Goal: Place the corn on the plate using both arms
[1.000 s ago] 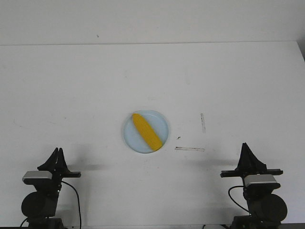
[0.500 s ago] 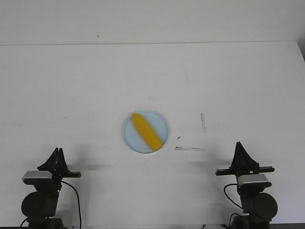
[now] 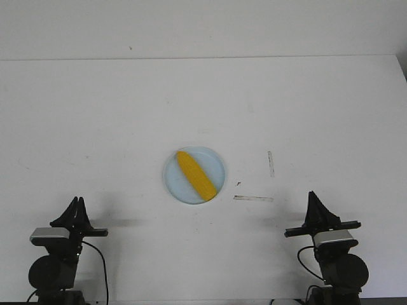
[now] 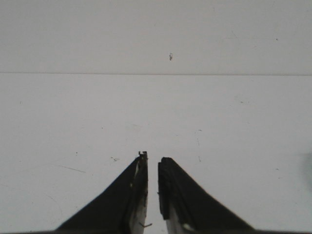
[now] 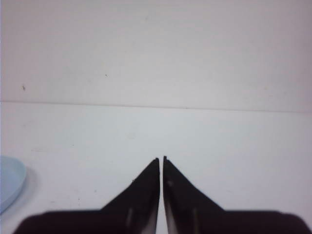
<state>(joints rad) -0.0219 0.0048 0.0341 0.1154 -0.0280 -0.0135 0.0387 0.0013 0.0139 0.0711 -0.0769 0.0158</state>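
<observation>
The yellow corn [image 3: 195, 175] lies slantwise inside the pale blue plate [image 3: 173, 186] at the middle of the white table. My left gripper [image 3: 76, 204] sits near the front left edge, well away from the plate. Its fingers [image 4: 152, 157] stand a thin slit apart with nothing between them. My right gripper [image 3: 311, 198] sits near the front right edge, also apart from the plate. In the right wrist view its tips [image 5: 161, 158] almost touch, holding nothing, and an edge of the plate [image 5: 7, 185] shows at the side.
Two dark tape marks [image 3: 253, 198] [image 3: 271, 163] lie on the table to the right of the plate. The table's far edge [image 3: 203, 58] meets a plain white wall.
The right arm has shifted to the left in the front view, ending a little closer to the tape marks. The left arm, the corn and the plate have stayed put.
</observation>
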